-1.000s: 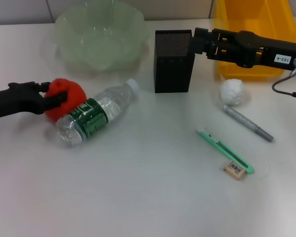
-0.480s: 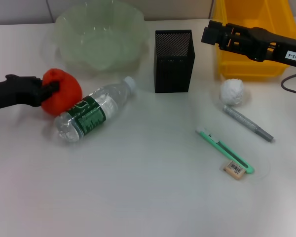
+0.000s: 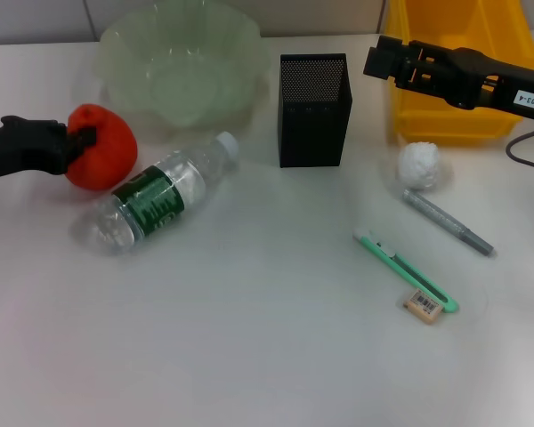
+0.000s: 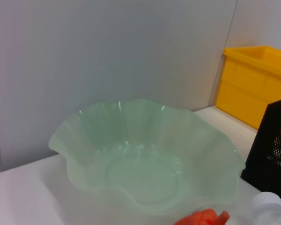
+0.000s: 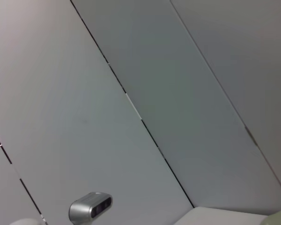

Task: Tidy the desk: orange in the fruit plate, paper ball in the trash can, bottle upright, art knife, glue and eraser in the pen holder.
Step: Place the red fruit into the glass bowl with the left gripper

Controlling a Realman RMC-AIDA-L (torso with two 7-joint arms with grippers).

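Note:
My left gripper [image 3: 82, 142] is shut on the orange [image 3: 102, 160] and holds it at the table's left, just in front of the pale green fruit plate [image 3: 125, 53]; the plate [image 4: 84, 140] and a sliver of orange [image 4: 203, 218] show in the left wrist view. The clear bottle [image 3: 160, 191] with a green label lies on its side next to the orange. The black mesh pen holder [image 3: 312, 111] stands at the middle back. The white paper ball [image 3: 420, 165], grey glue pen [image 3: 447, 221], green art knife [image 3: 405, 271] and eraser [image 3: 424, 306] lie at the right. My right gripper [image 3: 374, 60] hovers above the yellow trash bin [image 3: 449, 22].
The right arm [image 3: 467, 76] reaches across the front of the yellow bin. The right wrist view shows only a wall and a mounted camera [image 5: 90, 206]. White table [image 3: 249, 338] stretches to the front.
My left gripper has lifted the orange up and back to the left, away from the bottle. The bottle rolled slightly. The right arm drew back from the pen holder, then stayed.

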